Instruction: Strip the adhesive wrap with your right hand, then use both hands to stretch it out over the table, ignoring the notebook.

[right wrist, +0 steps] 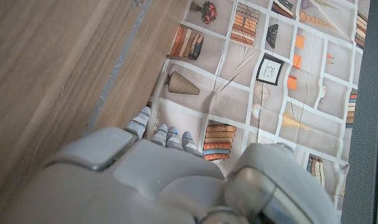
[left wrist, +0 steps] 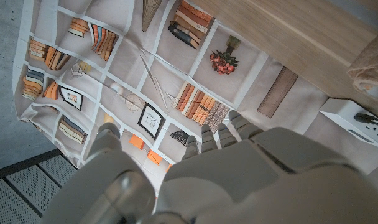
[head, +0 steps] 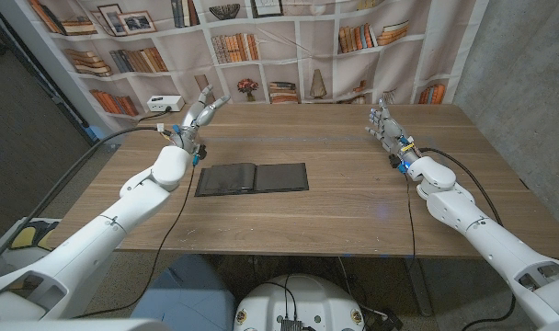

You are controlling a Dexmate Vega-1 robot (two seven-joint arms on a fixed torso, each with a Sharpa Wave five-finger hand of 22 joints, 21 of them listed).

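From the head view, the wide brown wooden surface (head: 353,198) carries one flat black open notebook (head: 252,177), its long axis running left to right, lying nearer the left robot hand (head: 199,118) than the right robot hand (head: 385,124). Both are raised toward the far corners, fingers apart, grasping nothing. I can find no adhesive wrap anywhere, so which way it lies from the right one cannot be told.

In the left wrist view, the left robot hand (left wrist: 226,165) is released, facing a printed bookshelf backdrop (left wrist: 114,68).

In the right wrist view, the right robot hand (right wrist: 158,168) is likewise released beside the surface edge.
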